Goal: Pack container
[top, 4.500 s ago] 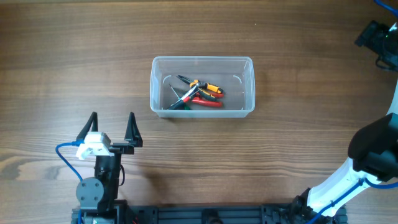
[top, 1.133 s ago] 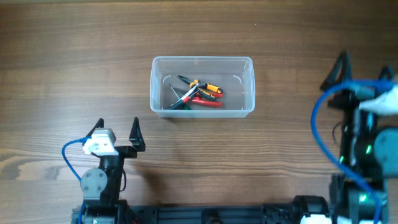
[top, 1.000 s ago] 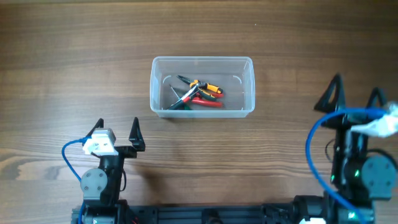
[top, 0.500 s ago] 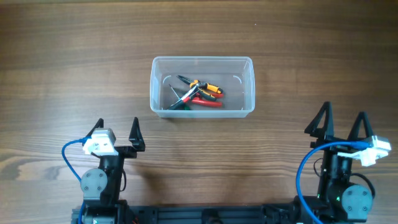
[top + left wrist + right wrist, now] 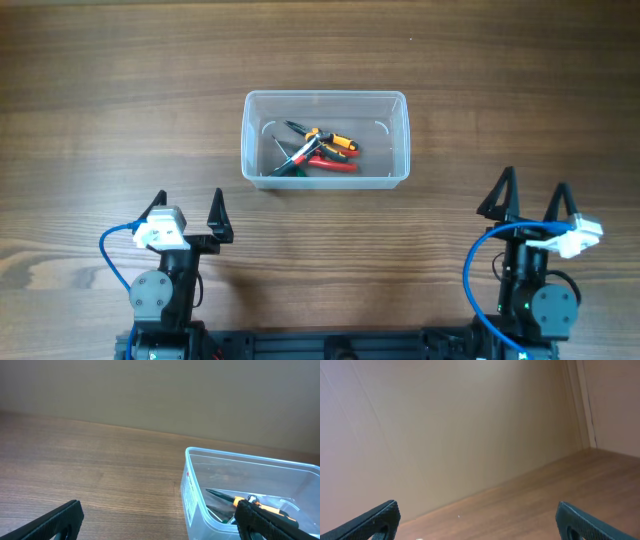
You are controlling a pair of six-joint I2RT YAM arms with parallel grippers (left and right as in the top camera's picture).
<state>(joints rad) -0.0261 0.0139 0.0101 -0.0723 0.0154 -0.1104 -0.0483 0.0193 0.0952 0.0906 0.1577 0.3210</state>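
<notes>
The clear plastic container (image 5: 325, 138) stands in the middle of the wooden table and holds several hand tools (image 5: 318, 149) with orange, red and green handles. It also shows at the right of the left wrist view (image 5: 250, 492), the tools (image 5: 260, 506) inside it. My left gripper (image 5: 187, 210) is open and empty, near the front edge, left of and nearer than the container. My right gripper (image 5: 533, 199) is open and empty at the front right, away from the container. The right wrist view shows only bare table and wall between its fingertips (image 5: 380, 517).
The beige wall (image 5: 445, 425) rises behind the table's far edge. The arm bases and a black rail (image 5: 330, 345) run along the front edge. Blue cables (image 5: 480, 290) loop beside each wrist.
My right arm has swung from the far right down to the front right and is still moving, well above the table, gripper still open. My left arm has barely moved. The container and tools have not moved.
</notes>
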